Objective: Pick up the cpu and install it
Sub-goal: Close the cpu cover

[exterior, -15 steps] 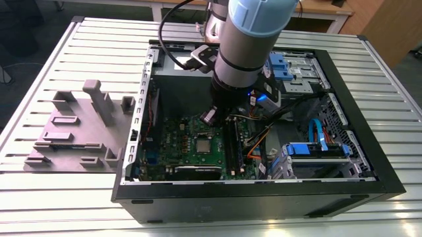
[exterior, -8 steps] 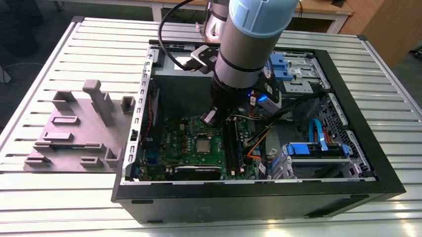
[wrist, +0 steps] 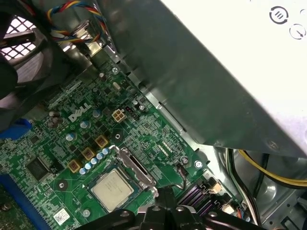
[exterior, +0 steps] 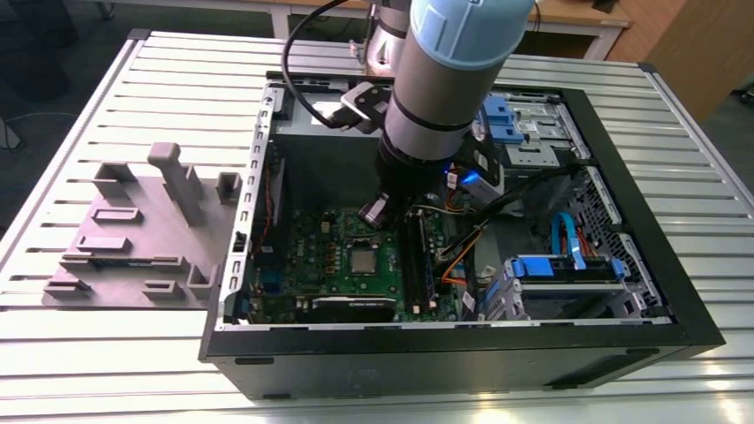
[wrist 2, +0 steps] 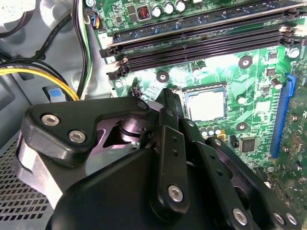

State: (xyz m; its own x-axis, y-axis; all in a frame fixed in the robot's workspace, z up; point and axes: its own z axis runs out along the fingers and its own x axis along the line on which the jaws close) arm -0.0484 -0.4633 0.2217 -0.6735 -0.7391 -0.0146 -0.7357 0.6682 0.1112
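My claw (wrist 2: 169,103) hangs clenched and empty just beside the cpu (wrist 2: 206,104) — seated in its motherboard (wrist: 53,143) socket.

Silvery cpu (wrist: 112,189) on green motherboard (wrist: 57,143); yellow cable (wrist 2: 33,74).

A ribbed, pale metal bench (exterior: 141,79) is filling most of the room in the exterior view, its slats catching even overhead light. Behind the bench, a light wooden desk (exterior: 566,22) with white legs is standing along the far side. Beside the bench's far corner, toward the exterior view's right, a wooden cabinet panel (exterior: 695,44) is rising. Around the bench's other far corner, dark floor (exterior: 71,22) is showing in shadow.
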